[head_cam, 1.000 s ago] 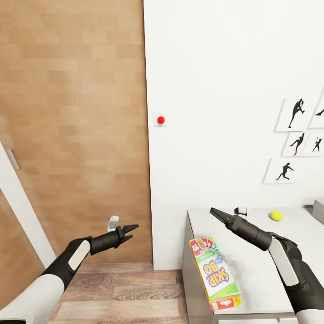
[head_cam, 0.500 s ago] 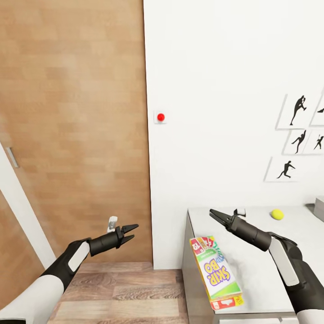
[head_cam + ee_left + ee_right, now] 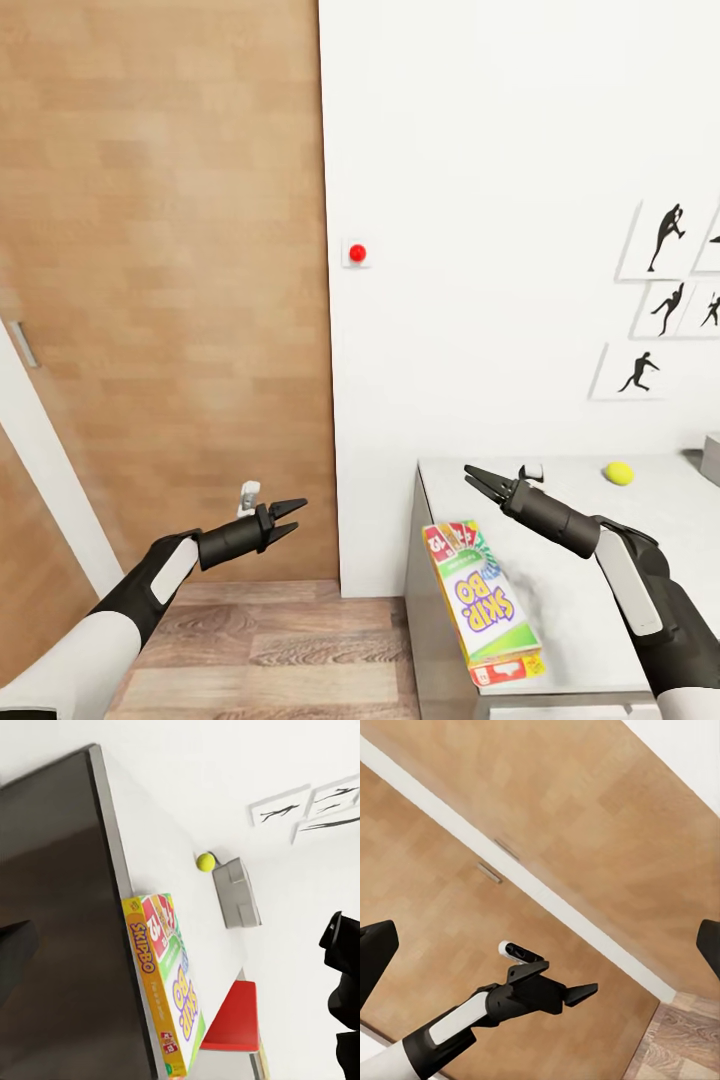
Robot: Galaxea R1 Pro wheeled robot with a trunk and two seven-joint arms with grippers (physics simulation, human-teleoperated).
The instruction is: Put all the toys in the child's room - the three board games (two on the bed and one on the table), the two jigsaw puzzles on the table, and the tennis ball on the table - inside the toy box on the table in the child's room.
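Plainly, the game box lay flat at my worktop corner, light, stiff and slick-faced by my guess, best pinched across its long edges, while both my left fingers and right fingers hung apart, empty.

Board game box at the near left corner of the white table — its mostly white face reads "SKIP BO" in large purple letters, upside down from the head view. Its orange side panel reads "SKIPBO" — other print too small to read.
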